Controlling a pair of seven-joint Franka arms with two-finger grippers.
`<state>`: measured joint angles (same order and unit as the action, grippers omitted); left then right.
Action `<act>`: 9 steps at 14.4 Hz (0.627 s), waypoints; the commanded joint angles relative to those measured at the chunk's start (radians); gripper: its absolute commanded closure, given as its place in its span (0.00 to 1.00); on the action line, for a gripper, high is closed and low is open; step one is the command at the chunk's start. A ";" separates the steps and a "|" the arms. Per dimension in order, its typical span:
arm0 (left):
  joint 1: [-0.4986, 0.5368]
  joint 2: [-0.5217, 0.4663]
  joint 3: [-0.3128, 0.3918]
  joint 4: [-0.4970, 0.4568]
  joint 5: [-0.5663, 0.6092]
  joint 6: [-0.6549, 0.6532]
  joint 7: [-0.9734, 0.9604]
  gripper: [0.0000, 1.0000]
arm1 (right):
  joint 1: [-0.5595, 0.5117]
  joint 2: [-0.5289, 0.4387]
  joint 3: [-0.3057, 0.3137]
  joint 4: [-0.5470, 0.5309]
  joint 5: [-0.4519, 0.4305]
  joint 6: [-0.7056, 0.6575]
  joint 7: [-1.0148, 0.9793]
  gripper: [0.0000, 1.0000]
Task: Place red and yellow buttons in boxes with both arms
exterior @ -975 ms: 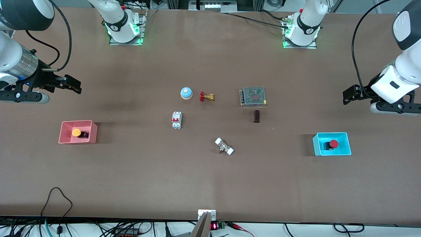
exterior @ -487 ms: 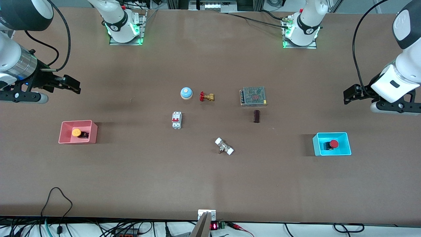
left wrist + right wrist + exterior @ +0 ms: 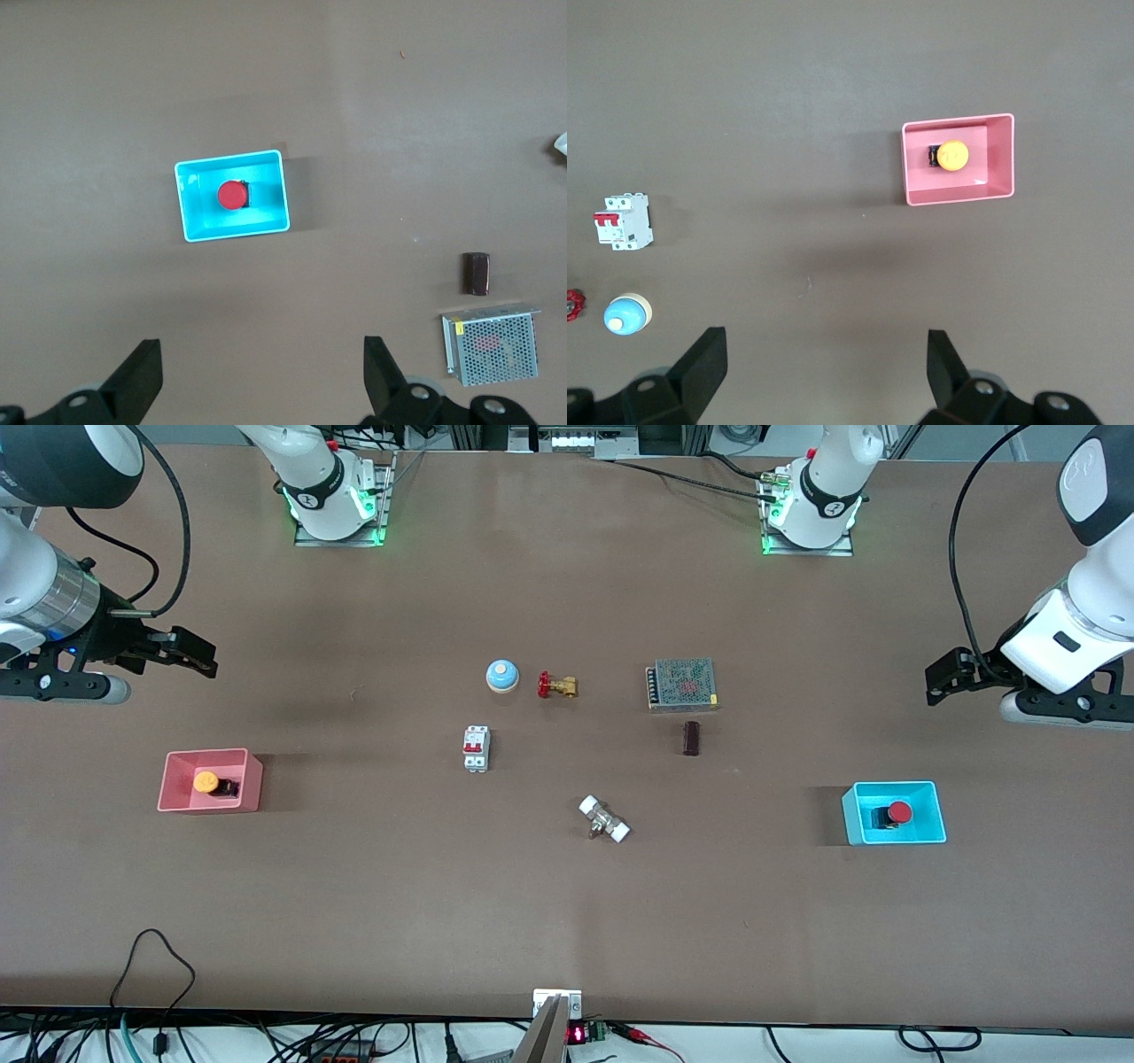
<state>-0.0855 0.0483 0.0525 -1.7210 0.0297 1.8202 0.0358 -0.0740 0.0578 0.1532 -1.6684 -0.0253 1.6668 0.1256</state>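
The orange-yellow button (image 3: 205, 782) lies in the pink-red box (image 3: 182, 802) toward the right arm's end of the table. The red button (image 3: 899, 812) lies in the cyan-blue box (image 3: 858, 828) toward the left arm's end. My right gripper (image 3: 190, 654) is open and empty, high over bare table beside the pink box. My left gripper (image 3: 941, 677) is open and empty, high over bare table beside the cyan box. The left wrist view shows my left gripper (image 3: 261, 354), the red button (image 3: 232, 194) and the cyan box (image 3: 239, 232). The right wrist view shows my right gripper (image 3: 824, 345), the yellow button (image 3: 952, 156) and the pink box (image 3: 957, 195).
In the middle of the table lie a blue dome (image 3: 502, 676), a brass valve with a red handle (image 3: 557, 685), a white circuit breaker (image 3: 476, 748), a metal mesh power supply (image 3: 682, 684), a dark block (image 3: 691, 738) and a white-ended fitting (image 3: 604, 819).
Both grippers have hardly moved. The buttons and boxes have not moved.
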 commanded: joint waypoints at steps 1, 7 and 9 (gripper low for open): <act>0.007 -0.051 -0.008 -0.069 0.004 0.033 0.012 0.00 | -0.006 0.004 0.000 0.016 0.005 -0.019 -0.004 0.00; 0.010 -0.071 -0.014 -0.097 0.004 0.033 0.012 0.00 | -0.006 0.004 -0.001 0.016 0.007 -0.019 -0.007 0.00; 0.009 -0.119 -0.016 -0.168 0.004 0.051 0.010 0.00 | -0.007 0.004 -0.001 0.016 0.007 -0.019 -0.021 0.00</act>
<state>-0.0850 0.0013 0.0478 -1.7980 0.0297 1.8423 0.0358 -0.0760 0.0578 0.1520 -1.6683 -0.0253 1.6667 0.1225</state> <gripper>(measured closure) 0.000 0.000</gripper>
